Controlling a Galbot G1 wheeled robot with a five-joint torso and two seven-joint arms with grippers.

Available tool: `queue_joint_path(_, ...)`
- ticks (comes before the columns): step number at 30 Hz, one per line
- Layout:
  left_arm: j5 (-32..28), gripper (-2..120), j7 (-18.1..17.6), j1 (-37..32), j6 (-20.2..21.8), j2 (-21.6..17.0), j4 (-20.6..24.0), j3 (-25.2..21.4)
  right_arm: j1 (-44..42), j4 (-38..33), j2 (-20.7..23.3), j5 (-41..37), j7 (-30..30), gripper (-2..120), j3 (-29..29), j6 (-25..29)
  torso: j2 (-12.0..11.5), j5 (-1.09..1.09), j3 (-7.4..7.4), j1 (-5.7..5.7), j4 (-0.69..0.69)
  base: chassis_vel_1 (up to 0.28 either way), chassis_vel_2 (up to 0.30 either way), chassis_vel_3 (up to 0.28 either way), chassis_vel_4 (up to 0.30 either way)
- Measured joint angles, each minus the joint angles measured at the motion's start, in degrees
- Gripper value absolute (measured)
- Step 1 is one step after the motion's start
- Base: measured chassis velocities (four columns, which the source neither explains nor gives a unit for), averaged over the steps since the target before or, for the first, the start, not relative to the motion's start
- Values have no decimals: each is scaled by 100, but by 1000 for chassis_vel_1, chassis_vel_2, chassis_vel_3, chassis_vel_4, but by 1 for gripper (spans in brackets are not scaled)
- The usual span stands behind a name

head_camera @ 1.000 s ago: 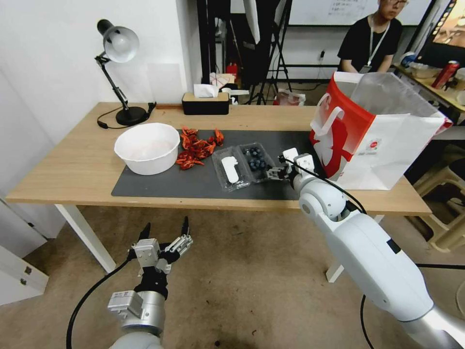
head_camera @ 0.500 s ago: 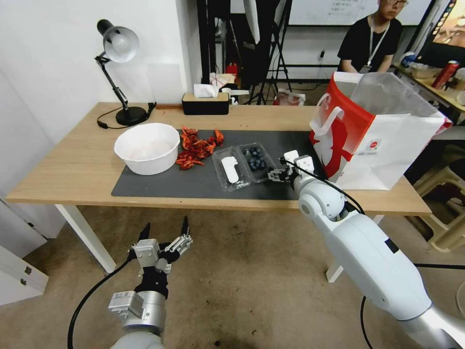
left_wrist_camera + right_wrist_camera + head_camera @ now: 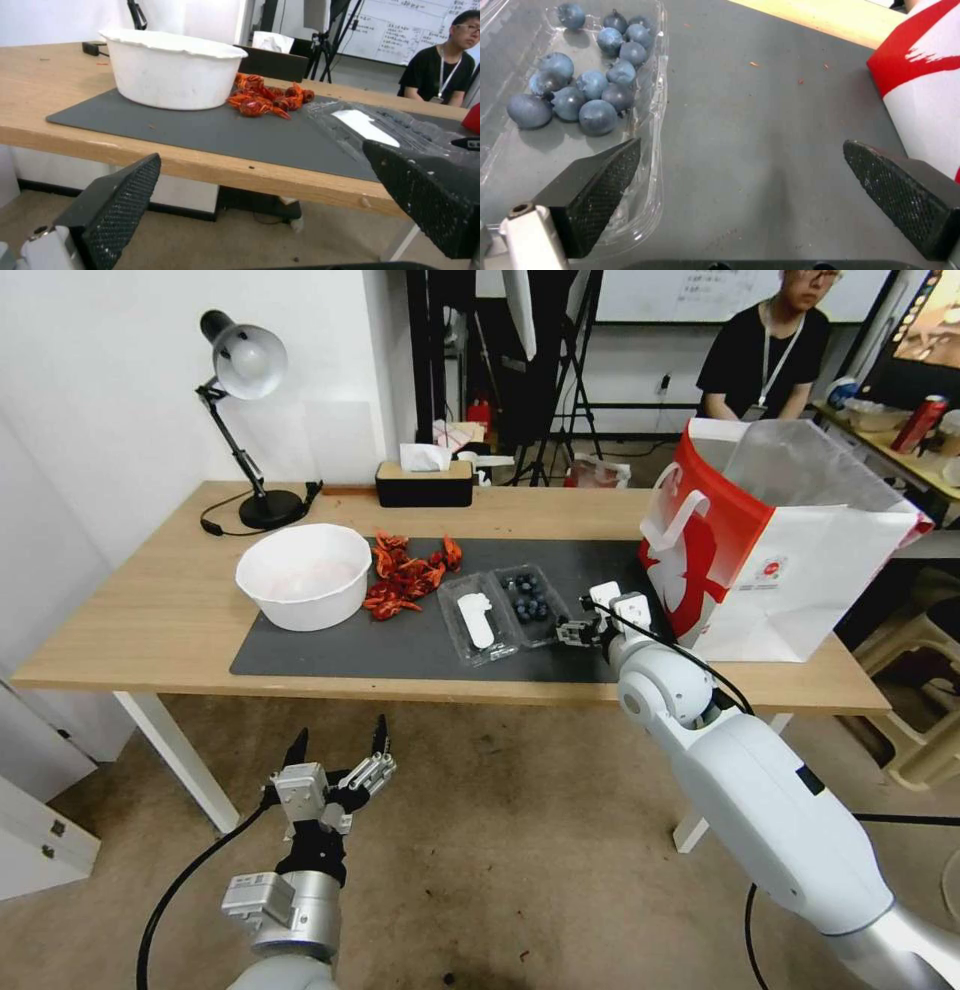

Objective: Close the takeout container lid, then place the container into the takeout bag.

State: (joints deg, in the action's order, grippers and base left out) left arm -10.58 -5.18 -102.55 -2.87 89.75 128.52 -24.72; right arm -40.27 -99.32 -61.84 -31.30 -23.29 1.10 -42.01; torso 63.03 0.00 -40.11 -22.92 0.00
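One of the right gripper's (image 3: 740, 157) fingers (image 3: 597, 187) overlaps the takeout container (image 3: 580, 86) rim.

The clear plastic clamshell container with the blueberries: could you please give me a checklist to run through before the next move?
1. Clear plastic clamshell container lying open on the dark grey mat: ok.
2. Lid half with white oblong label flat, unobstructed: ok.
3. Right end effector open beside the berry half: ok.
4. Left end effector open, below the wooden table's edge: ok.
5. Red-and-white paper bag upright, mouth open: ok.
6. Hinge condition: cannot tell.
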Motion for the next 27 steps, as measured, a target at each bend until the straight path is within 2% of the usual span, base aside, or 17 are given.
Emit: queue_joint_path(27,16,100,-18,-3,-124,-25,-41,30,-350,-345,102,-139,-259,100,194,-3,0,0,0,0,0,0,0,0,0)
